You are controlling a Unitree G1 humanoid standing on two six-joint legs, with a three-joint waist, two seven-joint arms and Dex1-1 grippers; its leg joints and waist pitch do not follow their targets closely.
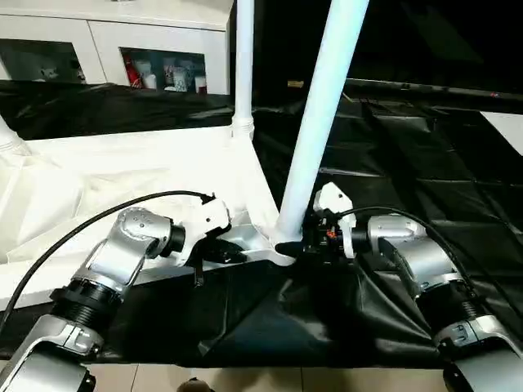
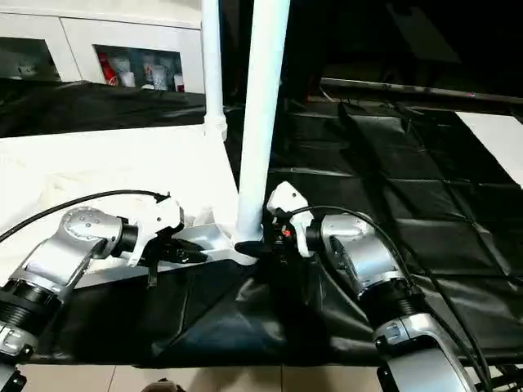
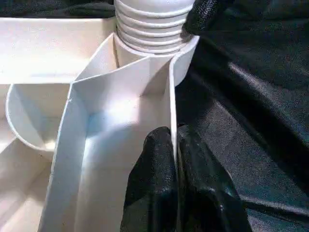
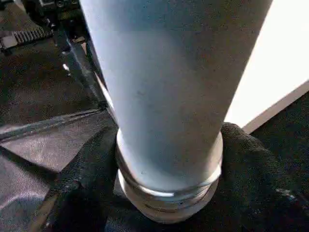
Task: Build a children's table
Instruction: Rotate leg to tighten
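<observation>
The white tabletop (image 1: 122, 180) lies upside down on a black sheet, ribs facing up. A long white leg (image 1: 319, 122) stands tilted in the near right corner socket, and its threaded end (image 3: 149, 24) enters the socket. My right gripper (image 1: 290, 247) is shut on this leg's base, with black fingers (image 4: 87, 164) wrapped around both sides of it. My left gripper (image 1: 233, 251) is shut on the tabletop's rim just beside that corner, its fingers (image 3: 149, 183) pinching the thin wall. A second leg (image 1: 243, 65) stands upright in the far right corner.
A white cabinet with glass doors (image 1: 114, 49) stands behind the tabletop. The black sheet (image 1: 409, 163) spreads wide to the right, wrinkled near the front edge. Another leg's base (image 1: 6, 139) shows at the far left. Black cables loop over both forearms.
</observation>
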